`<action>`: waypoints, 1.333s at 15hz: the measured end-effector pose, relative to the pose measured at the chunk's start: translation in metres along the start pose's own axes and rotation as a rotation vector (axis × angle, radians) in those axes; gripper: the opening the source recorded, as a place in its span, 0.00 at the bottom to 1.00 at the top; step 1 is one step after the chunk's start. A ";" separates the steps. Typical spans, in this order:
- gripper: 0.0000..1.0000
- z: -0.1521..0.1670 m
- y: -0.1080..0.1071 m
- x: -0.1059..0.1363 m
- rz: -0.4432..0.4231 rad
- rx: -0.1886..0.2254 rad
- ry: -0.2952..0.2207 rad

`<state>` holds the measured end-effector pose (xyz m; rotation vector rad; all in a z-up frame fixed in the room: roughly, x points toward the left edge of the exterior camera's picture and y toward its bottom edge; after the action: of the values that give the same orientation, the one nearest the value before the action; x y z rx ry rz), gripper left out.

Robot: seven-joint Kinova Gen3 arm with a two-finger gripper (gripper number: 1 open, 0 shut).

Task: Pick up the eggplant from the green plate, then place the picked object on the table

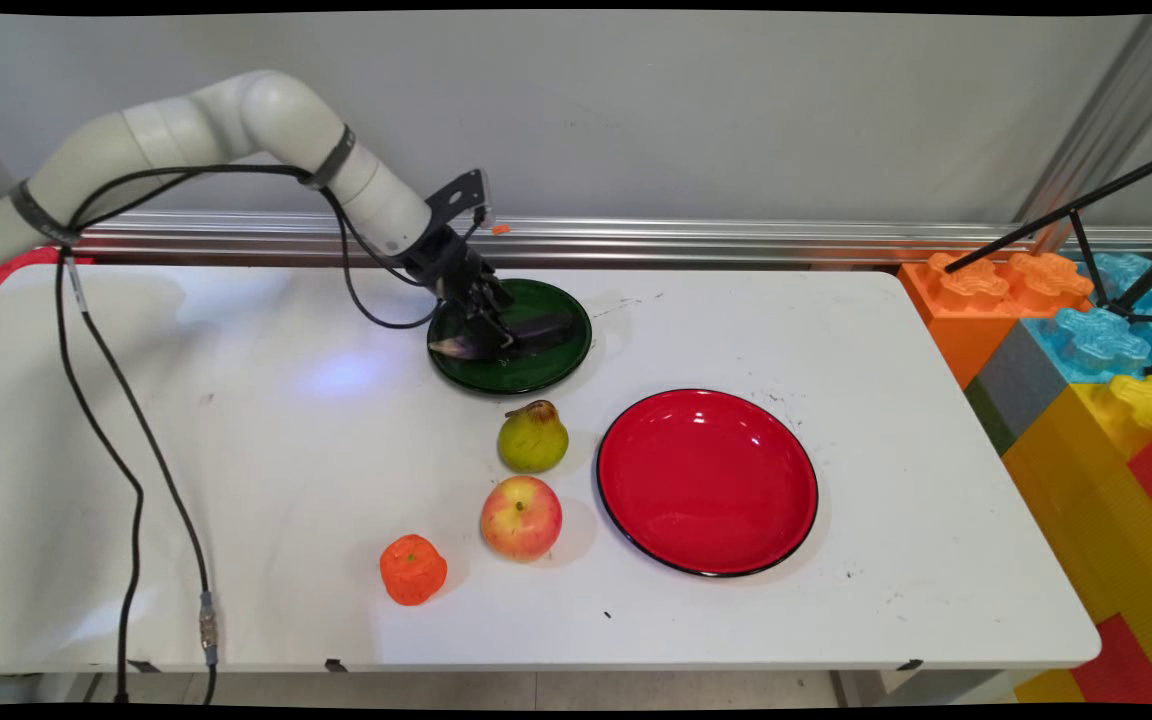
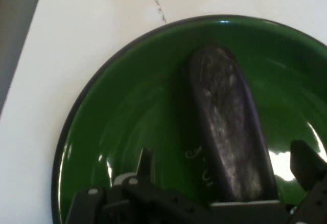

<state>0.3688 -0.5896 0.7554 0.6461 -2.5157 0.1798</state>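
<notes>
A dark purple eggplant lies in a green plate at the back middle of the table. My gripper is low over the plate, at the eggplant's middle. In the hand view the eggplant runs up the green plate between my two fingers. The gripper is open, straddling the eggplant: the left finger stands clear of it, and a narrow gap shows at the right one.
In front of the green plate sit a green pear, a red-yellow apple and an orange fruit. To their right lies a red plate with nothing in it. Large coloured toy blocks and black tripod legs stand past the table's right edge.
</notes>
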 end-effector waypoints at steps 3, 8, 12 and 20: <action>1.00 0.010 -0.001 0.003 -0.001 -0.008 0.000; 1.00 0.016 -0.001 0.007 0.011 -0.020 0.004; 0.00 0.013 0.000 0.009 0.020 -0.020 0.005; 0.00 0.008 0.003 0.012 0.023 -0.019 0.014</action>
<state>0.3549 -0.5943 0.7549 0.6071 -2.5095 0.1672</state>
